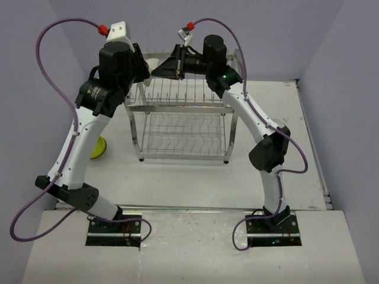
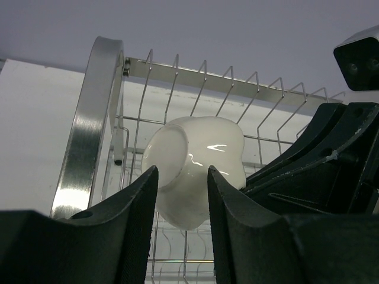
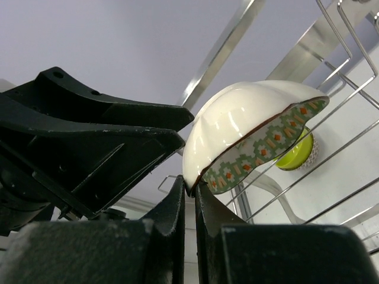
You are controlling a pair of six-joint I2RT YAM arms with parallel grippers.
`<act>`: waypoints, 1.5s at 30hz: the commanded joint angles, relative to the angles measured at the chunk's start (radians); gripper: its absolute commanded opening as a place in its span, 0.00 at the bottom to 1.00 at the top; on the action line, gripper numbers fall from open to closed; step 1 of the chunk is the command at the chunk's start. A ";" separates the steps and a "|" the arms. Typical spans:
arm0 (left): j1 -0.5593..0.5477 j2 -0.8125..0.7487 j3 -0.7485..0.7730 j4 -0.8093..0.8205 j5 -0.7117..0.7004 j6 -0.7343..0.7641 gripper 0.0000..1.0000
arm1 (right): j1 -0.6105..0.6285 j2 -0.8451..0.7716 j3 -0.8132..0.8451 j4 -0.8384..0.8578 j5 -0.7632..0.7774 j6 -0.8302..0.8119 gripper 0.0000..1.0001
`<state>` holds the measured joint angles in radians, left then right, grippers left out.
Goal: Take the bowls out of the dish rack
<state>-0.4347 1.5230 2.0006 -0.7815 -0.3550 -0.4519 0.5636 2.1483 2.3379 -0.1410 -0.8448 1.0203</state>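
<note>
The chrome wire dish rack point(image 1: 177, 108) stands mid-table. At its top left tier a bowl point(image 1: 153, 62) sits between both grippers. It is glossy white outside point(image 2: 195, 154) with a green-and-orange patterned inside point(image 3: 260, 145). My right gripper point(image 3: 190, 189) is shut on its rim, and shows from above point(image 1: 164, 69) reaching left over the rack. My left gripper point(image 2: 182, 177) is open, with the bowl's near edge showing between its fingertips; I cannot tell if they touch. A lime green bowl point(image 1: 98, 148) sits on the table left of the rack, also in the right wrist view point(image 3: 294, 154).
The rack's shiny post point(image 2: 95, 118) and thin upright dividers point(image 2: 228, 89) stand close around the bowl. The two grippers' black bodies nearly meet above the rack; the left one fills the left of the right wrist view point(image 3: 89, 136). The rack's lower tier point(image 1: 183, 139) holds no bowls.
</note>
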 commanded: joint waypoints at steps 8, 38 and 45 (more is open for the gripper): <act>-0.002 -0.003 0.053 0.010 -0.016 0.038 0.41 | -0.062 -0.082 -0.015 0.230 -0.013 0.078 0.00; -0.002 0.055 0.046 0.027 0.001 0.055 0.39 | -0.128 -0.277 -0.104 0.264 -0.091 0.081 0.00; -0.002 0.063 0.075 0.033 0.040 0.056 0.40 | -0.163 -0.381 -0.162 0.039 -0.100 -0.084 0.00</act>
<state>-0.4347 1.5864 2.0438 -0.7776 -0.3454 -0.4255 0.4240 1.8553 2.1994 0.0010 -0.9199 1.0431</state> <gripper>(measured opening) 0.395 0.036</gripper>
